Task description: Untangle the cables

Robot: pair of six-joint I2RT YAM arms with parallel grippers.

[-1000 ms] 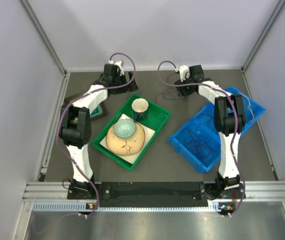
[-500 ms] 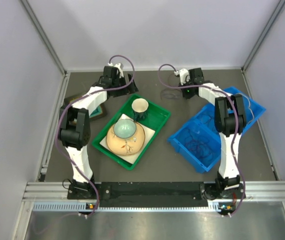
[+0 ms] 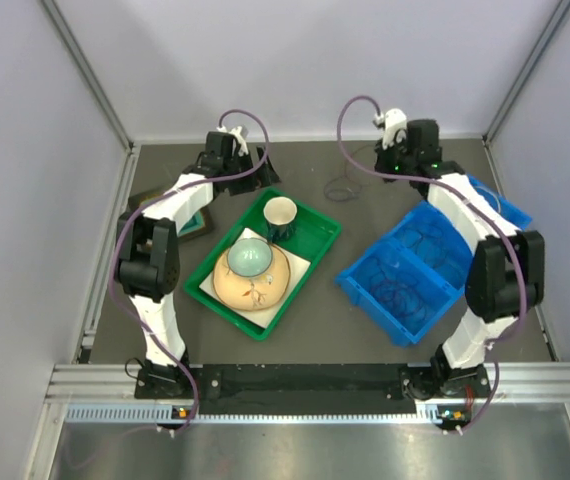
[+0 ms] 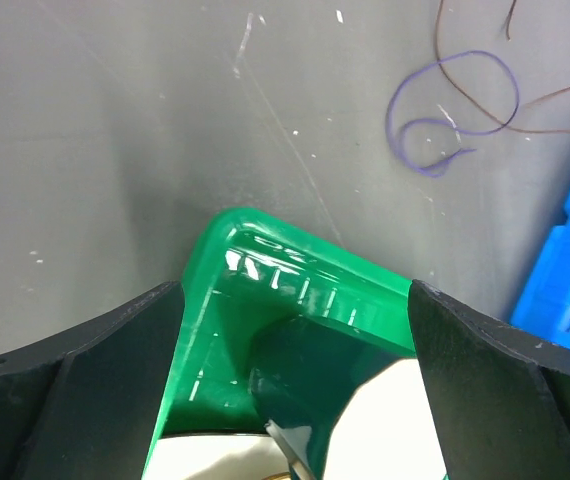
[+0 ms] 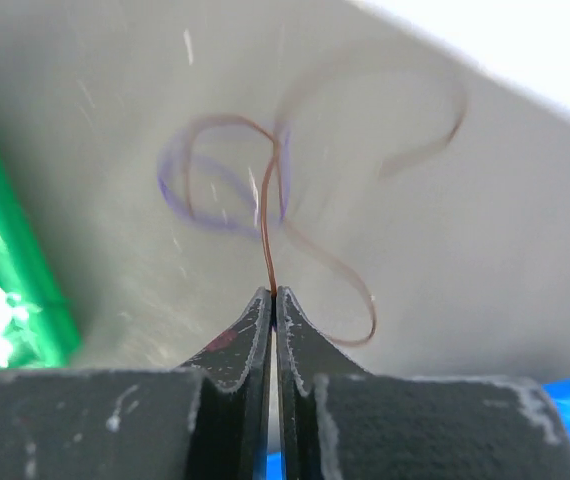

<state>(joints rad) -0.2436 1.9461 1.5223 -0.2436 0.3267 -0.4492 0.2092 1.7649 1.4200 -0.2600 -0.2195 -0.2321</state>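
Observation:
A purple cable (image 4: pixel 397 98) lies in a loose loop on the dark table, crossed by a thin brown cable (image 4: pixel 555 97). From above they show as a faint small tangle (image 3: pixel 342 188) between the two arms. My right gripper (image 5: pixel 273 293) is shut on the brown cable (image 5: pixel 266 225), which rises from the pinched tips and curls over the blurred purple cable (image 5: pixel 177 192). In the top view that gripper (image 3: pixel 393 165) hangs right of the tangle. My left gripper (image 4: pixel 293 292) stands open and empty over the far corner of the green tray (image 4: pixel 227 232).
The green tray (image 3: pixel 329 236) holds a cup (image 3: pixel 280 214) and a bowl (image 3: pixel 250 258) on a tan plate. A blue bin (image 3: pixel 351 281) at the right holds dark cables (image 3: pixel 400 296). A dark flat tile (image 3: pixel 201 224) lies under the left arm.
My right gripper has shut on the brown cable and moved up and to the right, away from the tangle, drawing the cable with it. The left arm has not moved.

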